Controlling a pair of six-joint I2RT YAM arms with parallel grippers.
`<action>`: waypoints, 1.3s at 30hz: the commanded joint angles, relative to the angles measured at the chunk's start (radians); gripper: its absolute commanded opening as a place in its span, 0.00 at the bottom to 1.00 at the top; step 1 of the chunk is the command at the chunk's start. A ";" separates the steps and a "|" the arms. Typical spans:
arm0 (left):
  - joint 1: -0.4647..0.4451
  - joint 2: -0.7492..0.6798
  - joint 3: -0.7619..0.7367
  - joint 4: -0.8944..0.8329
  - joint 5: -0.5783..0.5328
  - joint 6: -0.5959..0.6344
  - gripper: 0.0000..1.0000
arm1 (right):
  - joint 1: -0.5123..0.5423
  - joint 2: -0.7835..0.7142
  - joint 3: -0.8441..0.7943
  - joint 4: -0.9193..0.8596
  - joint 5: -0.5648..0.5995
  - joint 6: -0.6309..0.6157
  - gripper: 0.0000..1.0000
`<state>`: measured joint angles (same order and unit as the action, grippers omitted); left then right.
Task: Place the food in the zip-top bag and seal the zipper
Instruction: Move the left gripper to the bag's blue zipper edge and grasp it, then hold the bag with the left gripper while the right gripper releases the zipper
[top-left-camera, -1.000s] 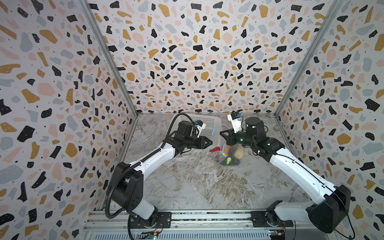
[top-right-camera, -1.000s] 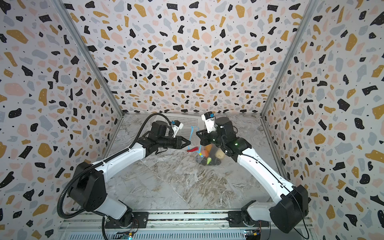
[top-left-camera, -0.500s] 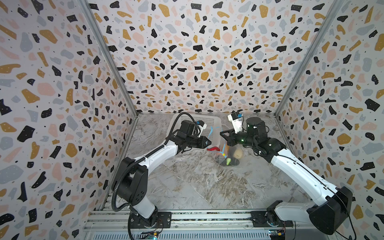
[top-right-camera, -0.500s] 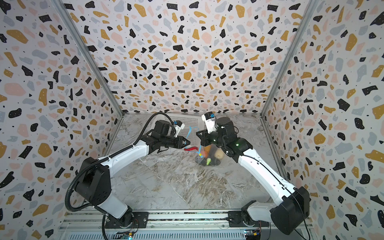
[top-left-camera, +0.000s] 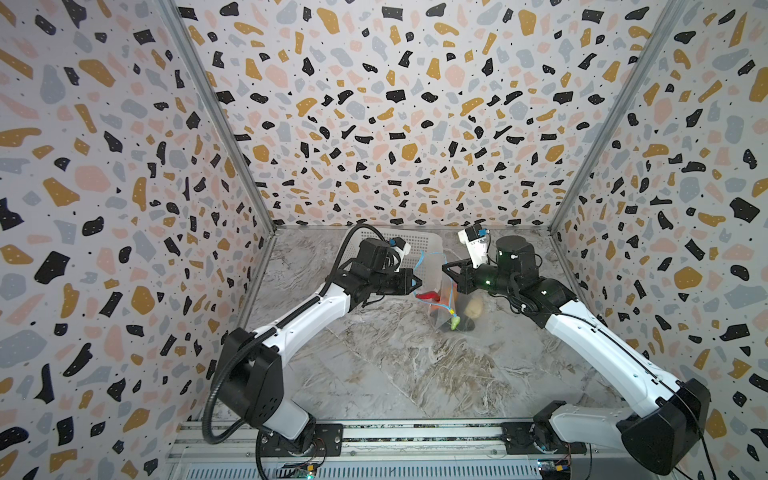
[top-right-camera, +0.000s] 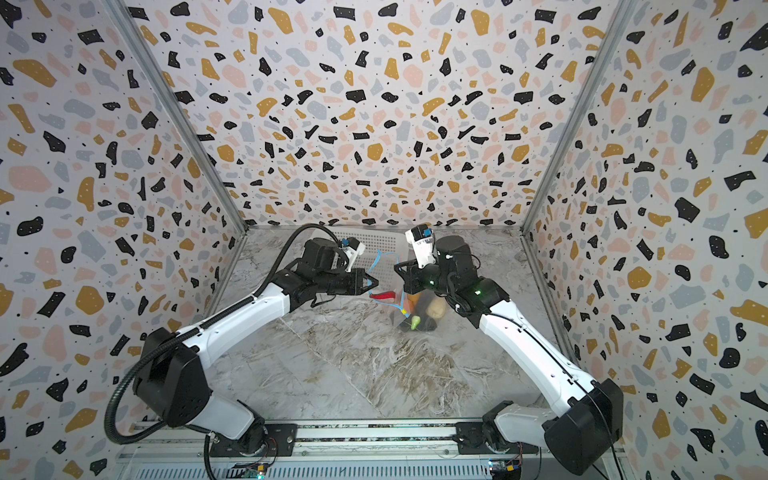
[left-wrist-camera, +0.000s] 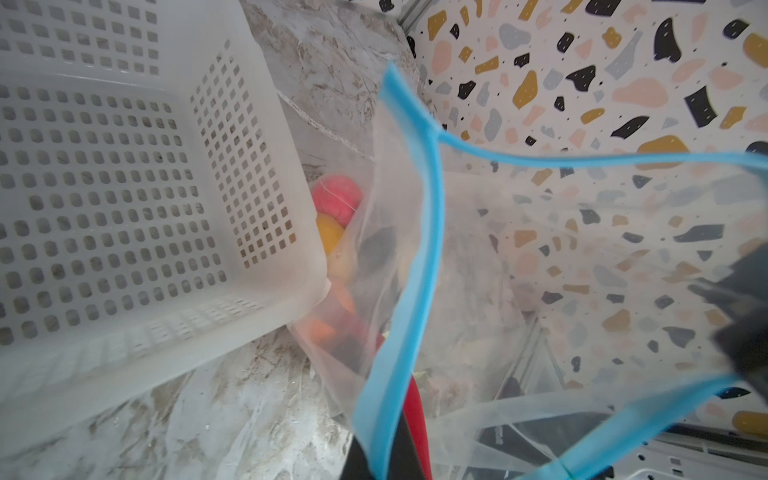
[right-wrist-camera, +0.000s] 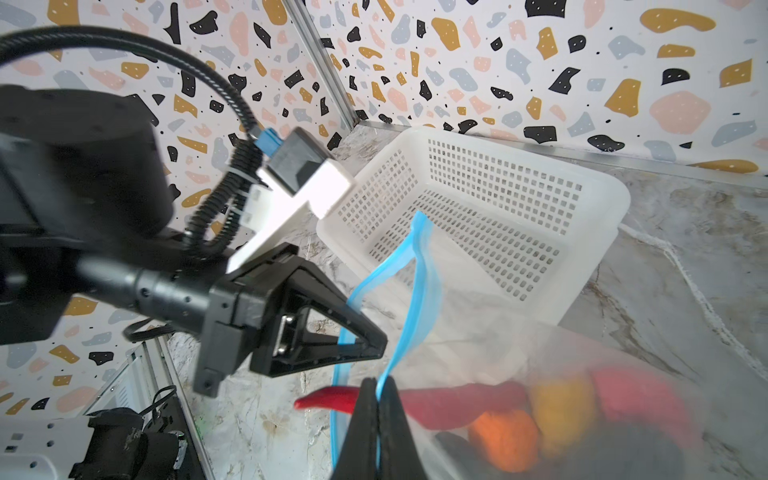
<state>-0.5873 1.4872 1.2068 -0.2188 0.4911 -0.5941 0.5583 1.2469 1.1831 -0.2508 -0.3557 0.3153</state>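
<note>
Pinching zipper between left fingers, also between right fingers

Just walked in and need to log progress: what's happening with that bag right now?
The left gripper and the right gripper are each shut on the blue zipper strip of the clear bag, holding its mouth open, unsealed. Food sits inside, but the red chili pokes out of the mouth. A white basket stands just behind.
</note>
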 joint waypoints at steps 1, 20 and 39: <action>-0.050 -0.075 0.040 0.016 -0.082 -0.160 0.00 | 0.003 -0.032 0.058 -0.073 -0.008 -0.031 0.00; -0.212 -0.245 0.087 -0.178 -0.297 -0.458 0.00 | -0.003 -0.064 0.187 -0.155 -0.093 -0.056 0.00; -0.344 -0.462 -0.089 -0.084 -0.490 -0.609 0.00 | 0.086 0.043 0.186 -0.056 -0.159 0.013 0.00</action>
<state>-0.9272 1.0634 1.1347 -0.3801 0.0490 -1.1774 0.6334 1.2507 1.3304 -0.3683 -0.4927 0.3092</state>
